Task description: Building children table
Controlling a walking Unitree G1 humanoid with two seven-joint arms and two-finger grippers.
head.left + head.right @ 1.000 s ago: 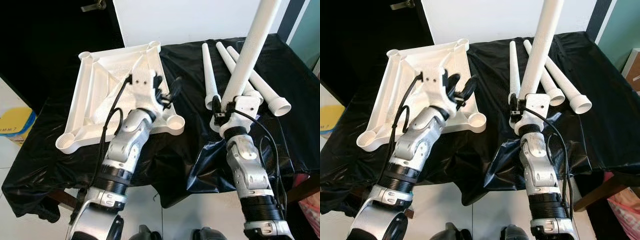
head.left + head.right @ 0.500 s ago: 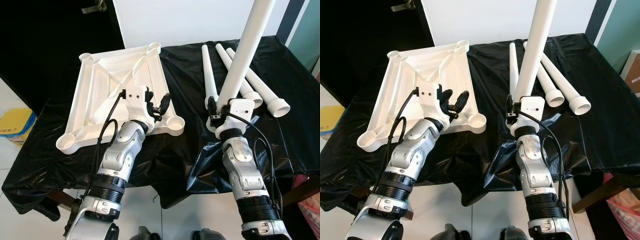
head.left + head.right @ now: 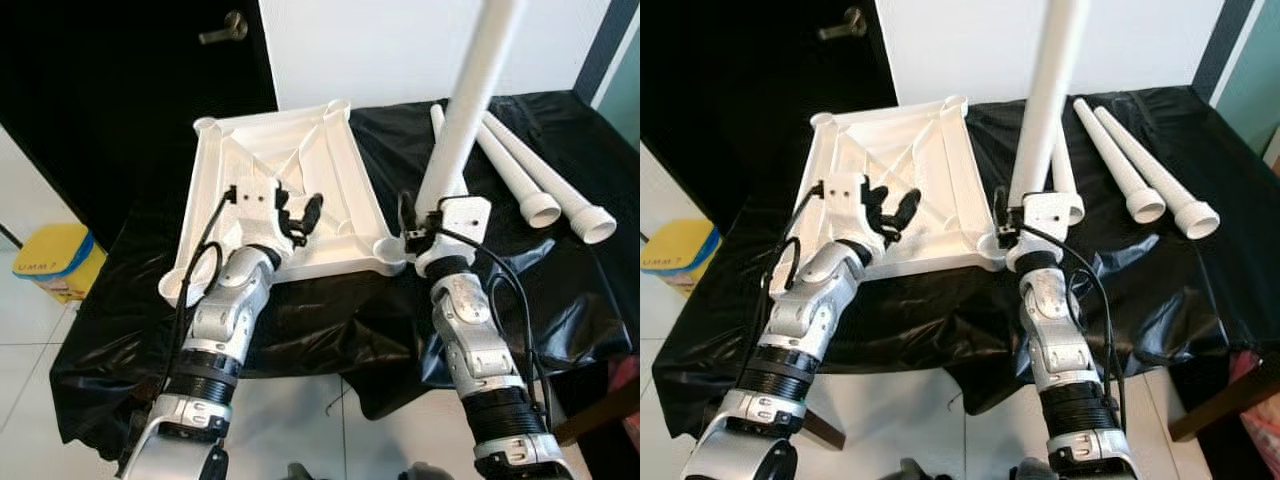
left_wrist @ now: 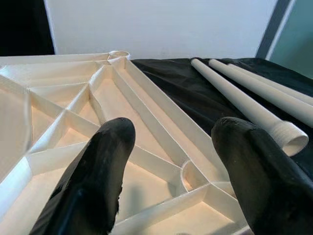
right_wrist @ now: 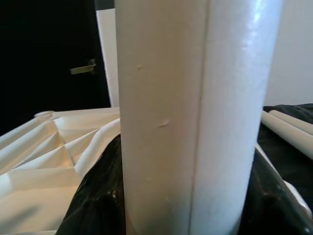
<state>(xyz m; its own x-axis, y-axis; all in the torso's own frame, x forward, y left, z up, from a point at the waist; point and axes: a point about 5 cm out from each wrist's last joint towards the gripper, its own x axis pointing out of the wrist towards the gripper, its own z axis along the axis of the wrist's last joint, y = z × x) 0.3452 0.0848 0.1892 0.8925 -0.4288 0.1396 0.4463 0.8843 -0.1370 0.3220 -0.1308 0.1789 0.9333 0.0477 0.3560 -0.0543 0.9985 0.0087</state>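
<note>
The white tabletop (image 3: 262, 165) lies upside down on the black-covered table, ribs and corner sockets facing up. My left gripper (image 3: 299, 213) hovers open over its near middle, and the ribs show between its black fingers (image 4: 100, 169) in the left wrist view. My right gripper (image 3: 428, 222) is shut on a white table leg (image 3: 470, 95), which stands nearly upright. Its lower end is hidden behind the wrist, close beside the near right corner socket (image 3: 388, 246). In the right wrist view the leg (image 5: 195, 112) stands between the two fingers.
Three more white legs (image 3: 1118, 165) lie on the black cloth (image 3: 330, 320) at the back right. A yellow bin (image 3: 55, 262) stands on the floor to the left. A dark door with a handle (image 3: 225, 28) is behind the table.
The camera has shifted. My right arm carried the upright leg left, up to the tabletop's near right corner. My left gripper drew back from that corner toward the tabletop's middle.
</note>
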